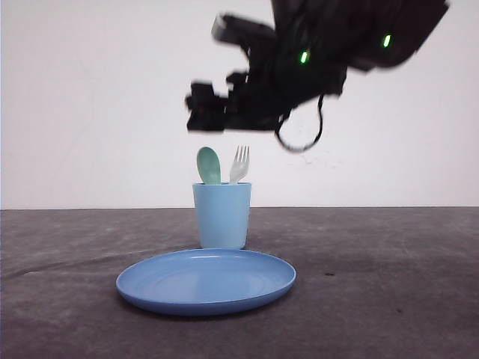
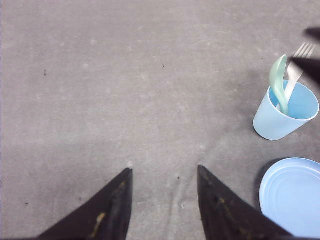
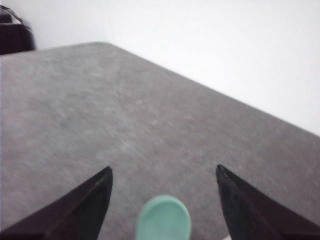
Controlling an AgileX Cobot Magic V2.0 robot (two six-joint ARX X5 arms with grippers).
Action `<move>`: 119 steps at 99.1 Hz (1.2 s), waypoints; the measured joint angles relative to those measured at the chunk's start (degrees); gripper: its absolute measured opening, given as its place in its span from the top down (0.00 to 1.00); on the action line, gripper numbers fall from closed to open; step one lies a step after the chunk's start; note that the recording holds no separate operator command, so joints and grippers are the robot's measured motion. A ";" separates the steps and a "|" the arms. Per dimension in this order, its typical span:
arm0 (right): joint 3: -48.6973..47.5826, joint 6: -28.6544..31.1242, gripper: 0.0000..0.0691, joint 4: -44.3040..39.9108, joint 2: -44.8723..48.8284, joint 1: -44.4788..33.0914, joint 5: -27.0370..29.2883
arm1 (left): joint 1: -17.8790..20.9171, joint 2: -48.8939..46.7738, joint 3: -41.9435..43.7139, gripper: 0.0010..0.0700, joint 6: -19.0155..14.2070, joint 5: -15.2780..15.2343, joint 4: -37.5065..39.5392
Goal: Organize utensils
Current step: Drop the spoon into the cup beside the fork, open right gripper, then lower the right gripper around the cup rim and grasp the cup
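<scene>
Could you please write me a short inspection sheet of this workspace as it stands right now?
Surface: grey table, a few small specks.
Job's things: green spoon and white fork upright in the blue cup.
Clutter: blue plate in front of the cup, nothing on it.
Grippers: left gripper closed over bare table; right gripper closed above the spoon.
Cables: black loop hanging under the right arm.
Surroundings: plain white wall.

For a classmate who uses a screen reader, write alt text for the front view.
A light blue cup stands on a dark grey table, holding a mint-green spoon and a white fork upright. A round blue plate lies in front of it, and a black robot arm hangs above.
</scene>
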 joint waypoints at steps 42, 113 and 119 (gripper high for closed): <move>0.02 3.74 0.40 -28.55 -17.84 -0.39 -1.57 | 0.00 0.00 0.00 0.67 0.09 0.00 0.04; -10.99 6.95 0.01 -37.24 -19.93 -0.98 1.62 | 0.00 0.00 0.00 0.67 0.24 0.02 0.07; -11.76 7.74 0.01 -35.08 -18.93 -0.98 1.62 | 0.00 0.00 0.00 0.67 0.24 0.02 0.07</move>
